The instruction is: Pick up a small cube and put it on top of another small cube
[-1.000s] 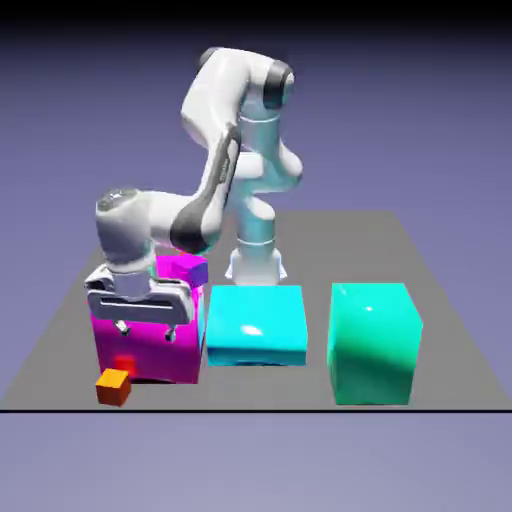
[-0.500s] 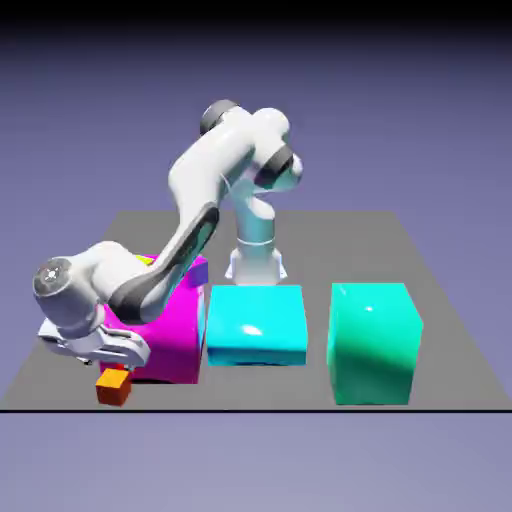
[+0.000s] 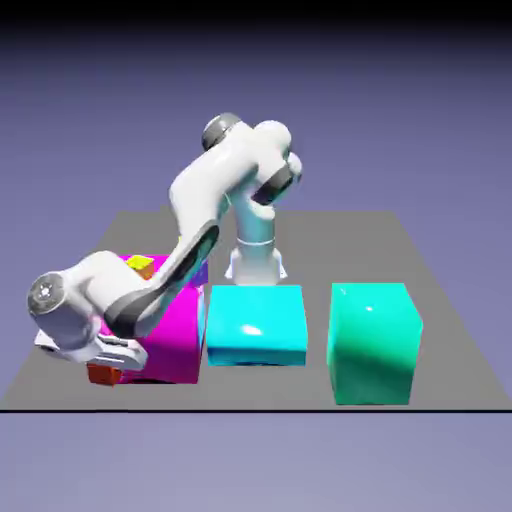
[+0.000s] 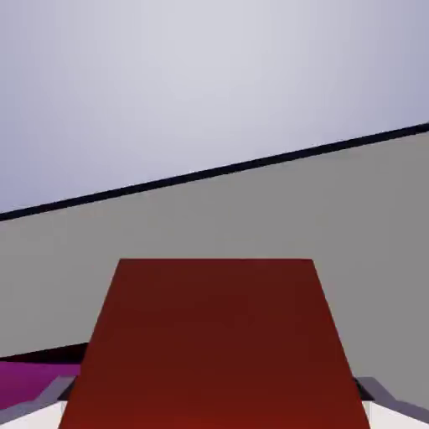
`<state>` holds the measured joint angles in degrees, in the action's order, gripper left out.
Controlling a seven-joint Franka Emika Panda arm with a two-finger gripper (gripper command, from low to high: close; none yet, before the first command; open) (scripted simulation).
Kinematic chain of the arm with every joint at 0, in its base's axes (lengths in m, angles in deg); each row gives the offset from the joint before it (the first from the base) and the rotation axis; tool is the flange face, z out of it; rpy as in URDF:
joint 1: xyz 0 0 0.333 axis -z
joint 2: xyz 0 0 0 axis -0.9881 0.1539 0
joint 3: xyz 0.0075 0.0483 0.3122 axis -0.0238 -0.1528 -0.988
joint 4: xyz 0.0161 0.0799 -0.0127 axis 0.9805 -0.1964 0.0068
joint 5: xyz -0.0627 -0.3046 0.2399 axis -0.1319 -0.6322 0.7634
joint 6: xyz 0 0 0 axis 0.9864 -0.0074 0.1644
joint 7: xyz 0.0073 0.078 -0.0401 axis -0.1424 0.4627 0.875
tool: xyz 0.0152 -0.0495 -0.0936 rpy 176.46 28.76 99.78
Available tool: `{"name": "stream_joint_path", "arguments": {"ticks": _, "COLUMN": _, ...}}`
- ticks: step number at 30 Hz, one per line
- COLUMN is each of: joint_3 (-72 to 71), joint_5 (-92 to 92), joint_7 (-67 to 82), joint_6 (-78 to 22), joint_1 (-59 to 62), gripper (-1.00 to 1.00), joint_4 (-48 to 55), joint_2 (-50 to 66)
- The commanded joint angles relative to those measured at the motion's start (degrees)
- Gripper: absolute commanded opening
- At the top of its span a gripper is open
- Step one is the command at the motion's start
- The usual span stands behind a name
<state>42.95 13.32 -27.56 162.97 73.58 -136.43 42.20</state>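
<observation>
We are clamping our gripper [image 3: 103, 362] on one small cube [image 4: 214, 343], near-left beside one magenta block [image 3: 172, 335]; two teal blocks [image 3: 255, 325] are sitting right.

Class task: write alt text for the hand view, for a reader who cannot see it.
A small cube with a dark red-orange face fills the lower middle of the frame, between the gripper's grey fingertips at the bottom corners. Behind it lies the grey table, with a sliver of a magenta block at lower left.

small cube [image 3: 101, 374] mostly hidden behind tool [image 3: 106, 358] in exterior view; in hand view its bottom is cut off, finger tips [image 4: 379, 392] barely show, grip unclear
</observation>
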Motion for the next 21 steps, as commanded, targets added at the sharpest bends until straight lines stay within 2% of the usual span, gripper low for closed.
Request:
{"name": "stream_joint_path", "arguments": {"ticks": 1, "joint_3": -1.3, "joint_5": -1.1, "joint_7": -1.0, "joint_6": -0.3, "joint_1": 0.3, "gripper": -1.0, "joint_4": -0.9, "joint_2": -2.1}}
{"name": "stream_joint_path", "arguments": {"ticks": 21, "joint_3": -28.2, "joint_5": -19.9, "joint_7": -19.8, "joint_6": -6.7, "joint_1": 6.3, "gripper": -1.0, "joint_4": -19.4, "joint_2": -43.6}}
